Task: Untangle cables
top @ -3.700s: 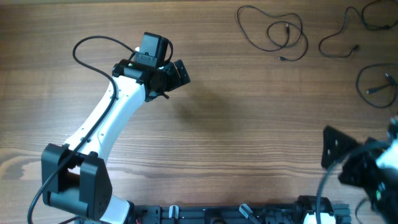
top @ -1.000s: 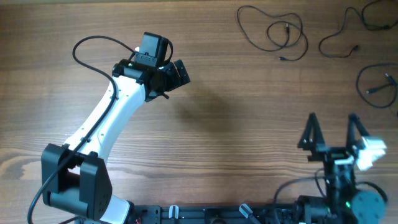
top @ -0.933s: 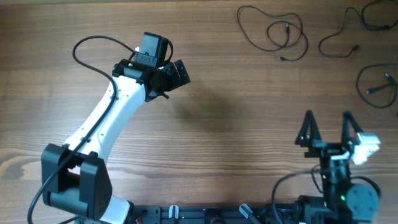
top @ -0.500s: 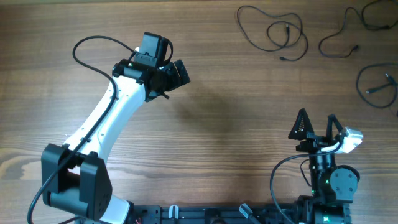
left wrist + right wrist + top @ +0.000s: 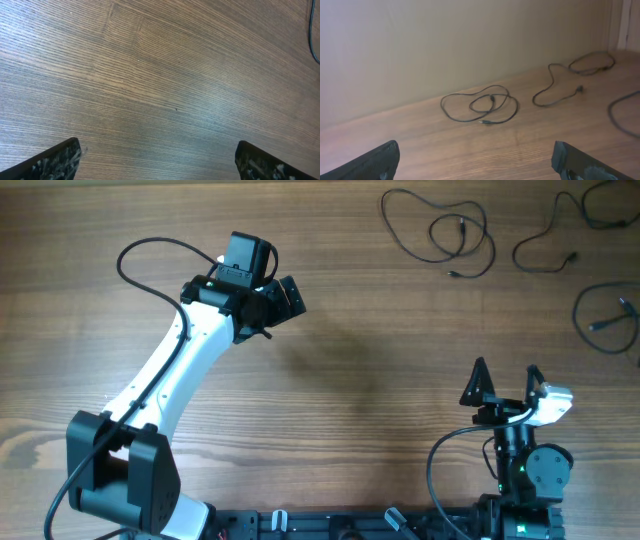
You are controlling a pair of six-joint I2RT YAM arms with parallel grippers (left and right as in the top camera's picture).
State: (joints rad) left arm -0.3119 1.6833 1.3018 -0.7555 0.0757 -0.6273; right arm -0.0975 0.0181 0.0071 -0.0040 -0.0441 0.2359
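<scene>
The right claw [image 5: 505, 383] stands at the lower right of the overhead frame with its jaws spread wide and nothing between them; in its own wrist view only bare wood shows between the two fingertips; the left claw [image 5: 287, 296], at the upper left of centre, is also wide apart and empty, and under it there is only the bare tabletop [image 5: 400, 380]. Going outward from the claws, the three cables [image 5: 491, 100] lie in the upper right of the overhead frame, well apart from both claws; neither claw touches any of them. The left cable [image 5: 458, 224] makes a loose double loop which crosses over itself; the middle cable [image 5: 571, 257] runs in an open curve up to a small loop at the top edge; the right cable [image 5: 597, 326] is a wide loop which the right edge of the frame partly cuts off. As far as I can see, no cable crosses another one; they are thin black cords with small plug ends, each lying flat and separate. I judge that the untangling itself is done, or almost done; what may remain is only to open the loop of the left cable, and the hidden part of the right cable I cannot check.
</scene>
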